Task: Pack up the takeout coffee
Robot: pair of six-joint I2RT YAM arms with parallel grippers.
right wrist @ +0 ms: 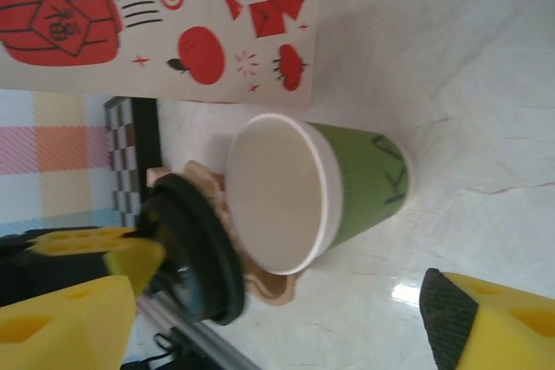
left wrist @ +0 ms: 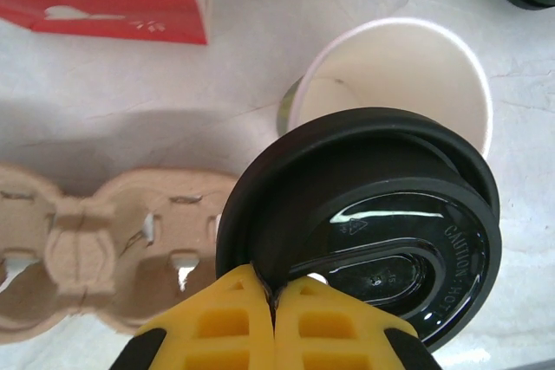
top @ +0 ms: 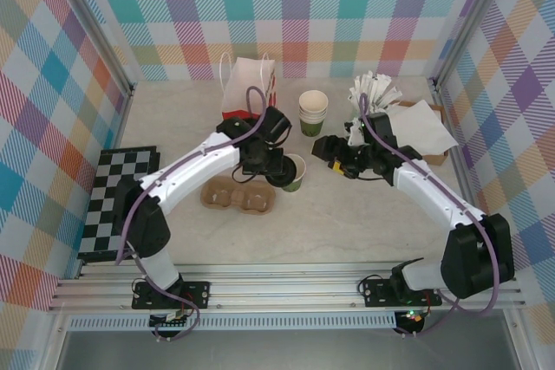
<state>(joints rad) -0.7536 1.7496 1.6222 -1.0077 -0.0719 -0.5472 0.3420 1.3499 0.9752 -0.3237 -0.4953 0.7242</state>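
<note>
While the lid (left wrist: 364, 223) is hanging off to one side: the coffee cup (left wrist: 395, 67) is standing open on the table (top: 364, 223), w/ no top on it yet.
L claw (left wrist: 273, 296): it's pinching the black lid by its edge, w/ both fingers pressing tight together on the rim.
R claw (right wrist: 277, 318): it's spreading wide near the cup, not touching it and holding nothing.
Cup spot: it's standing upright just beside the brown cup tray (top: 238, 197), in front of the red-and-white paper bag (top: 247, 84).
Lid vs. cup: the lid is leaning and covering just the near part of the rim. I can't tell if it's touching.
Risk 1: I'm thinking the lid is going on crooked, b/c it's not lining up w/ the rim. Then one side is popping up.
Risk 2: pushing down off-centre is prob. tipping the light cup over, b/c nothing is holding it.
Risk 3: that thin pinch on the edge is maybe slipping, so the lid is dropping onto the tray or table.
Risk 4: the R claw coming in to help is maybe bumping the cup toward the tray.
Nearby: the stack of bare cups (top: 313, 113) is standing well apart, so it's not getting in the way.
</note>
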